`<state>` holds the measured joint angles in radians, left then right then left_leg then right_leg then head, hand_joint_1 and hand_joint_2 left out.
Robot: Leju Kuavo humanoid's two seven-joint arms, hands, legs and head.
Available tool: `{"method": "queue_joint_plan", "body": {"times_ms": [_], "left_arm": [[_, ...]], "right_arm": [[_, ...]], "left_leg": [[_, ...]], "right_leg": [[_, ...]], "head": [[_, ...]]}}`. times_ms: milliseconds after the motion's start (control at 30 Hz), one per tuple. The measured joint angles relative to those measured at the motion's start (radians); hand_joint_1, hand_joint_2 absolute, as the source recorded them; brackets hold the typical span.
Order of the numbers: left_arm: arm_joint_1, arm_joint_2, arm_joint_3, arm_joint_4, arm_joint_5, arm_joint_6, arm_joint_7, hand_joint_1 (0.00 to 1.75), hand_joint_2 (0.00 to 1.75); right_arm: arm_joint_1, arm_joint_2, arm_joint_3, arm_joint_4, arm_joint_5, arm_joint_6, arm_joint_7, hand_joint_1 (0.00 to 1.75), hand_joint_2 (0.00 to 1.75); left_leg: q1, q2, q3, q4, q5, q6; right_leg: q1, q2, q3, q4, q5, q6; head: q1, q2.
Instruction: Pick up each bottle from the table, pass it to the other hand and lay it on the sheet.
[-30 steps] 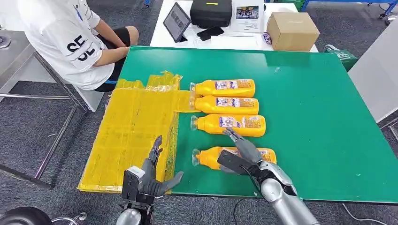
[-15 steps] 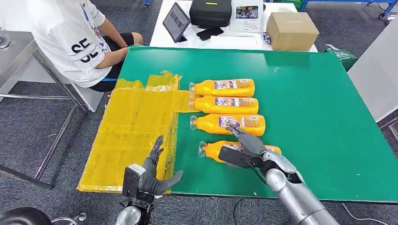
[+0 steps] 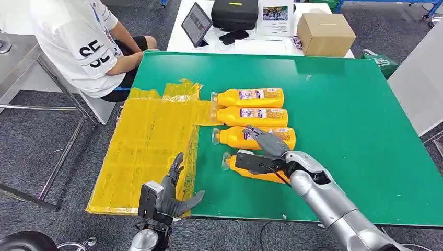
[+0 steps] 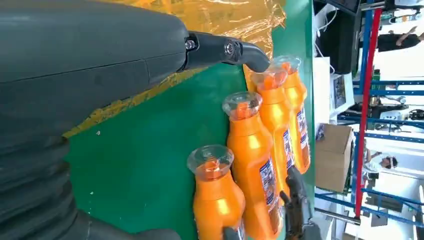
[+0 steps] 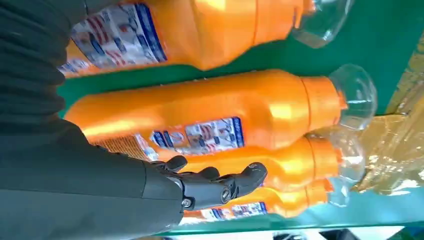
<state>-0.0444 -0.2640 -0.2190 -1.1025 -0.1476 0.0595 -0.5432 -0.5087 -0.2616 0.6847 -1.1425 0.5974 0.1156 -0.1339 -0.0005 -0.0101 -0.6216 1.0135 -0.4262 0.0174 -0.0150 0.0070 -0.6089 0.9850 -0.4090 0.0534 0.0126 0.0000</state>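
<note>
My right hand (image 3: pixel 267 157) open over nearest bottle (image 3: pixel 249 169), not gripping it; seat fingers firmly before lifting. Left hand (image 3: pixel 171 194) open, empty, beside sheet (image 3: pixel 146 141).

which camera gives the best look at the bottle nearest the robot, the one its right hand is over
The head view: the nearest bottle lies lengthwise under the right hand, cap toward the yellow sheet. The left wrist view shows its cap end-on; the right wrist view shows just part of its label and cap.
</note>
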Motion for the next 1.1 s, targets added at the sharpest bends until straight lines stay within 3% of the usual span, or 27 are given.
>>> {"method": "queue_joint_plan", "body": {"times_ms": [367, 667, 1100], "left_arm": [[-0.002, -0.002, 0.008, 0.018, -0.002, -0.003, -0.006, 0.00, 1.75], [0.004, -0.002, 0.022, 0.021, -0.008, 0.005, -0.013, 0.00, 1.75], [0.005, -0.002, 0.034, 0.021, -0.011, 0.006, -0.017, 0.00, 1.75]], "right_arm": [[0.028, -0.055, 0.036, -0.022, -0.025, -0.002, 0.003, 0.00, 1.75], [0.300, -0.182, -0.017, -0.292, 0.050, -0.089, 0.042, 0.00, 1.75], [0.484, -0.206, -0.110, -0.483, 0.169, -0.104, 0.068, 0.00, 1.75]], "left_leg": [[0.000, -0.001, 0.000, 0.000, 0.000, 0.000], [-0.001, -0.003, -0.002, 0.000, -0.002, 0.002], [-0.001, -0.001, 0.000, 0.000, -0.002, 0.002]], "right_leg": [[0.000, -0.001, 0.000, 0.000, 0.000, 0.000], [-0.001, -0.002, 0.000, 0.000, -0.001, 0.000], [-0.001, -0.001, 0.000, 0.000, -0.001, 0.000]], "head": [[0.000, 0.000], [0.000, 0.000], [0.000, 0.000]]}}
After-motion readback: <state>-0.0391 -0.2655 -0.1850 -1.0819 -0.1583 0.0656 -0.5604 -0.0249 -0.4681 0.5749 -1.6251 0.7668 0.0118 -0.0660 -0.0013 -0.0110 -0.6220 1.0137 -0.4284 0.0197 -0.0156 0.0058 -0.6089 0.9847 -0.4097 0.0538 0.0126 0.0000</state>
